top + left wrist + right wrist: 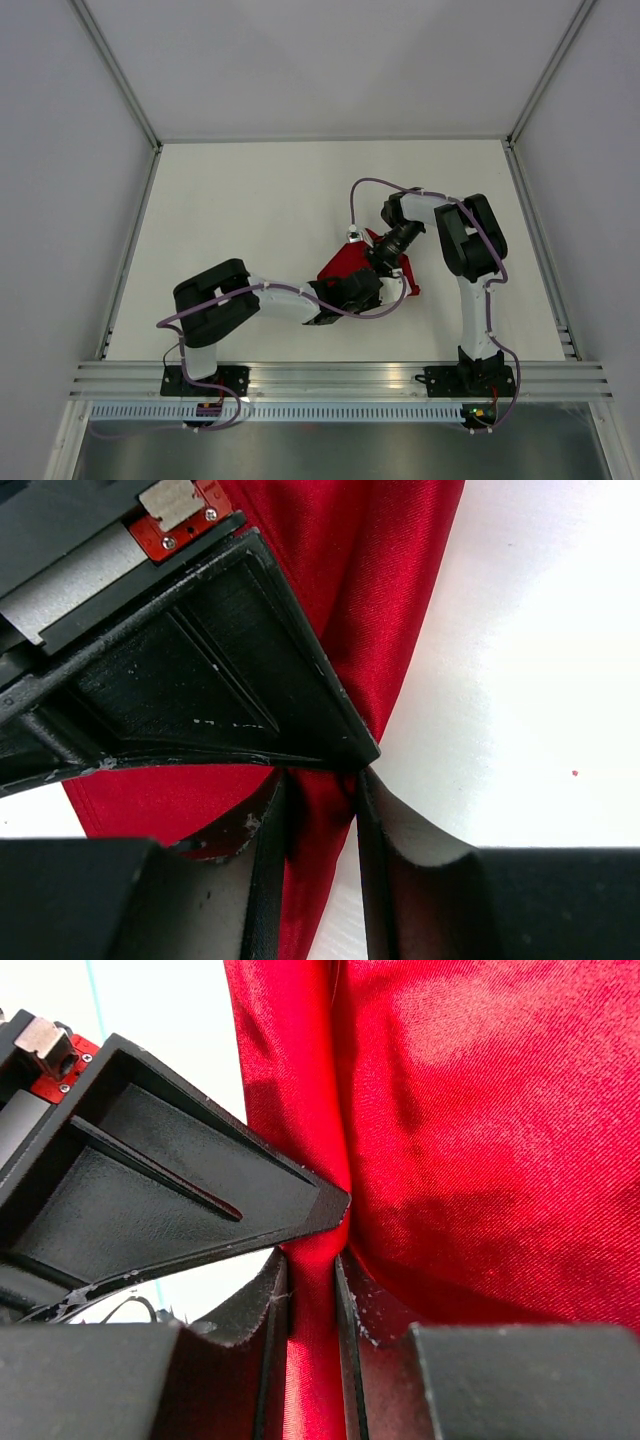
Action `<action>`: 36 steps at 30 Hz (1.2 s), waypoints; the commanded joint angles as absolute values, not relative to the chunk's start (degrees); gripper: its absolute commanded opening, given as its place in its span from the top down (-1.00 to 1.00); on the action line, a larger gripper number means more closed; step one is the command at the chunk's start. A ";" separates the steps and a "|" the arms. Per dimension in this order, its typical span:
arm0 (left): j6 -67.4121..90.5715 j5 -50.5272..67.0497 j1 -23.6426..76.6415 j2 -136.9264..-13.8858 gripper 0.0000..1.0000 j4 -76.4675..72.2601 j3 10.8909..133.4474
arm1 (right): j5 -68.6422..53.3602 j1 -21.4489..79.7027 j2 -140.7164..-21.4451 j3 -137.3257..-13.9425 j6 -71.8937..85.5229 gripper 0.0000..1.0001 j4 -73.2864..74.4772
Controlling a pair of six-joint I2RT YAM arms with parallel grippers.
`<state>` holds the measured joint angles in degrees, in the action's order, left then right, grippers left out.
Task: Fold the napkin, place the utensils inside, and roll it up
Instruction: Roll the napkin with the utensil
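Occlusion: in the top view I see only part of the napkin; the arms cover its middle.
Napkin: bunched on table, right of centre, between both arms.
Left gripper: clamped on a napkin fold at the near side.
Right gripper: pinching a fold at the near side.
Outline: cropped in both wrist views; I can't tell the shape.

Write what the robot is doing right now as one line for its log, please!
phase: folding | left gripper: shut on red napkin | right gripper: shut on red napkin | cloth: creased, over white table
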<state>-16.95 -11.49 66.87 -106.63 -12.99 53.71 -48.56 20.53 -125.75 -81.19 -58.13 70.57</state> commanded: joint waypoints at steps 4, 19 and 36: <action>-17.85 -3.62 66.01 -112.06 0.95 -10.81 52.91 | -39.46 21.09 -126.84 -79.02 -61.35 0.13 62.31; -12.84 12.90 59.15 -112.94 0.95 -6.07 55.37 | -49.74 12.31 -114.27 -82.27 -58.62 -0.15 66.27; -2.64 45.06 44.04 -121.55 0.95 3.68 64.77 | -41.15 6.58 -75.86 -47.57 -53.79 -0.37 28.76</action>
<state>-5.65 38.06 46.15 -115.96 -8.51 64.51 -44.75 4.80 -79.46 -52.84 -54.35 42.46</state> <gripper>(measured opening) 0.343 0.677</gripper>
